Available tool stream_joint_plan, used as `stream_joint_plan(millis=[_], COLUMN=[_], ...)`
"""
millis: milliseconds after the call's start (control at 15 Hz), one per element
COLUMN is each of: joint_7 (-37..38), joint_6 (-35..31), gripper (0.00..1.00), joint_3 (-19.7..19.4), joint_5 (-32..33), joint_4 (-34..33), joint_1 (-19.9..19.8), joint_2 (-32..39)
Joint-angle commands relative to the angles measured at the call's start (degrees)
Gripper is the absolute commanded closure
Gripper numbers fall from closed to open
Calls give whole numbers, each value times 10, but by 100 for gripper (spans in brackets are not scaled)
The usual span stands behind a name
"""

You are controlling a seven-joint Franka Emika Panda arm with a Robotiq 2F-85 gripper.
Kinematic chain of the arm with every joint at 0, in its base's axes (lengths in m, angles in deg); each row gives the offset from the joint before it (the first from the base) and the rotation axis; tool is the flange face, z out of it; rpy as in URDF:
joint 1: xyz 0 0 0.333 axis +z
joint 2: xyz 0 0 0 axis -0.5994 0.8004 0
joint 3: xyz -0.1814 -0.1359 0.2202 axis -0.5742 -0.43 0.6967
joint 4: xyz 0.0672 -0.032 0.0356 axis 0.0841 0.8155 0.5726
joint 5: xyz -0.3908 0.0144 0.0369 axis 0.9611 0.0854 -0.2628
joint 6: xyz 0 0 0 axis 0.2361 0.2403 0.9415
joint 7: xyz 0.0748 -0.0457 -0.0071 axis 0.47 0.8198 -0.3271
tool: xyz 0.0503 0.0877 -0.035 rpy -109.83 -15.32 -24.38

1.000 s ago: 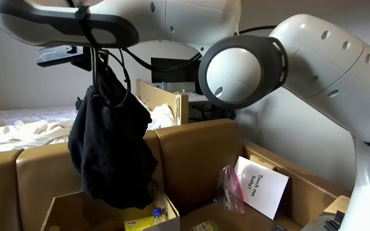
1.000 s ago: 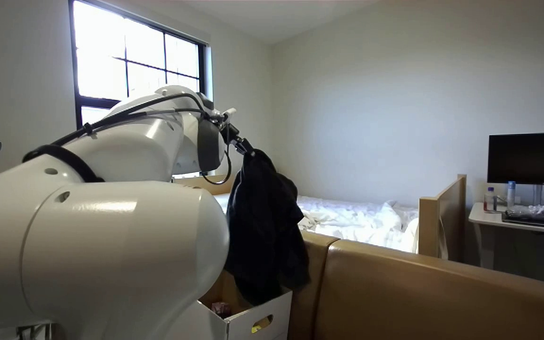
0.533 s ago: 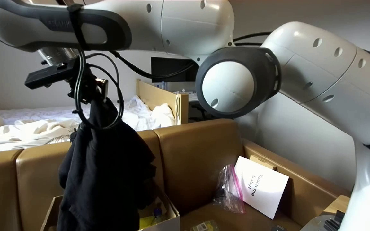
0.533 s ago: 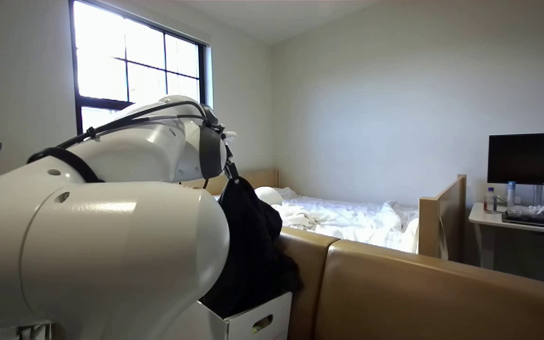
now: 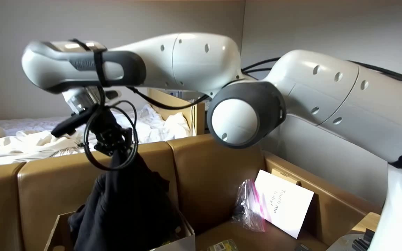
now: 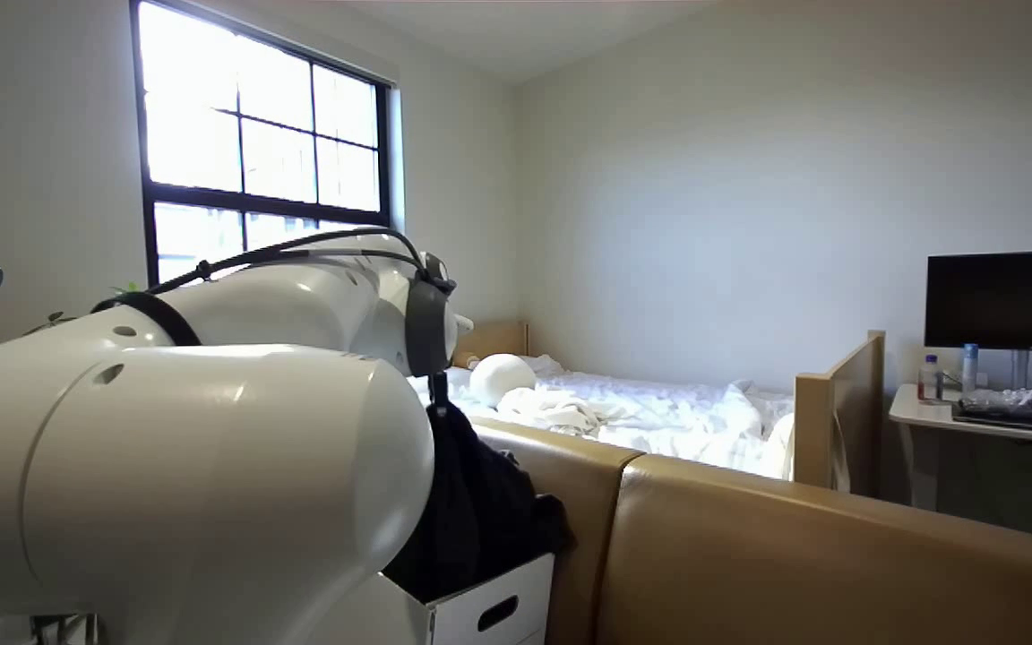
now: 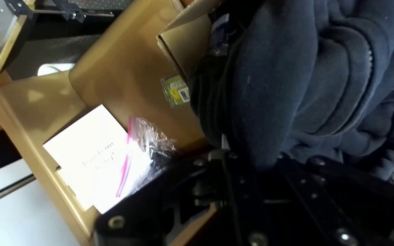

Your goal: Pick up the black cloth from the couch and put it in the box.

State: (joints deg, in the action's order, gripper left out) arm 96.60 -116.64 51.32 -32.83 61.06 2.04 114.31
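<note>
Narrowly parted, the gripper (image 7: 257, 161) pinches a fold of black cloth (image 7: 272, 89)

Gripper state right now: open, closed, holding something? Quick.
Gripper: closed, holding the cloth pinched between its fingertips, with part of the cloth inside the box.

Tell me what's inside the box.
The lower part of the cloth hangs into the box, its top pinched in the gripper. Beside it, the wrist view shows something blue and clear, perhaps a bottle. Whatever lies beneath the cloth is hidden.
</note>
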Motion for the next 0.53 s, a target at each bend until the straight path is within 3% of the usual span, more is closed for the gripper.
stream_joint_plan(millis=[0,267,467], joint_7=[27,14,-1], joint_6=[10,-15,-57], gripper=[96,96,96], joint_3=[27,40,46], joint_5=[-59,-83,-82], joint_4=[-16,-13,18], joint_1=[-37,-46,-36], joint_2=[81,158,165])
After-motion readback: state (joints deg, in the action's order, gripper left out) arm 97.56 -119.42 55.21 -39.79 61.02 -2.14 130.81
